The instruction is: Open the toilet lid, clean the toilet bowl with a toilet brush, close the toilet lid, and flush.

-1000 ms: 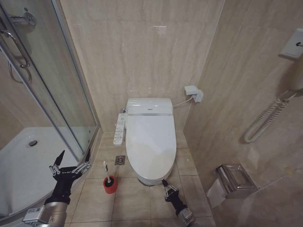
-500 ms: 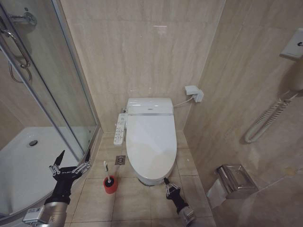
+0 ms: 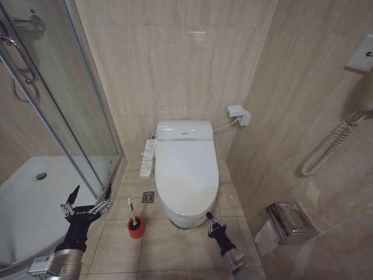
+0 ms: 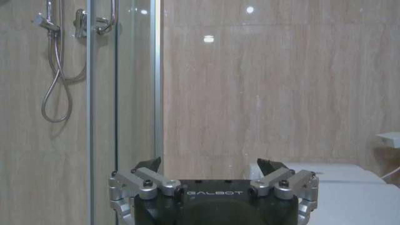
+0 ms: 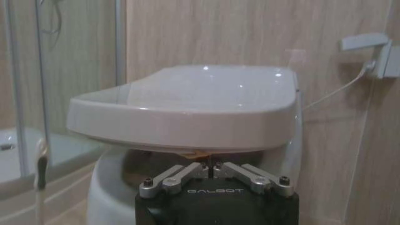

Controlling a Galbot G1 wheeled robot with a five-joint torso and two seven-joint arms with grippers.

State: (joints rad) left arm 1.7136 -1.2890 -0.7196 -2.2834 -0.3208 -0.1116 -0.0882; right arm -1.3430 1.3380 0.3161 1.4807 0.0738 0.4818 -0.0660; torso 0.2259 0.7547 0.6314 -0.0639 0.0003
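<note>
large white glossy oval toilet lid [image 3: 186, 175]: partly raised, front lifted off the bowl with a gap beneath, smooth top facing up, front edge overhanging the bowl; seen from below its front rim in the right wrist view [image 5: 187, 108]. white ceramic toilet bowl [image 3: 182, 220]: floor-standing on beige tiles against the back wall, white boxy unit at its rear, pedestal curve visible under the lid [image 5: 109, 187]. slim white toilet brush [image 3: 132, 211]: handle upright, leaning slightly, head seated in a small round red holder cup [image 3: 136, 228] on the floor just beside the bowl, on the robot's left of it. right gripper [image 3: 213, 223]: low, at the front right corner of the bowl, just below and in front of the lid's rim, touching it from below; its fingertips meet at a point, closed on nothing, and in its own wrist view [image 5: 212, 168] they aim at the underside of the lid's front edge. left gripper [image 3: 87, 201]: raised near the shower enclosure, well apart from the toilet, to the left of the brush; fingers spread wide, holding nothing, likewise spread in the left wrist view [image 4: 211, 171]. long white button panel [image 3: 148, 158]: fixed along the left side of the toilet. glass shower door [image 3: 64, 105]: at left, white tray behind it. chrome paper holder [image 3: 291, 221]: on the right wall. white wall socket box [image 3: 238, 114]: above and right of the toilet, cable running to the rear unit.
</note>
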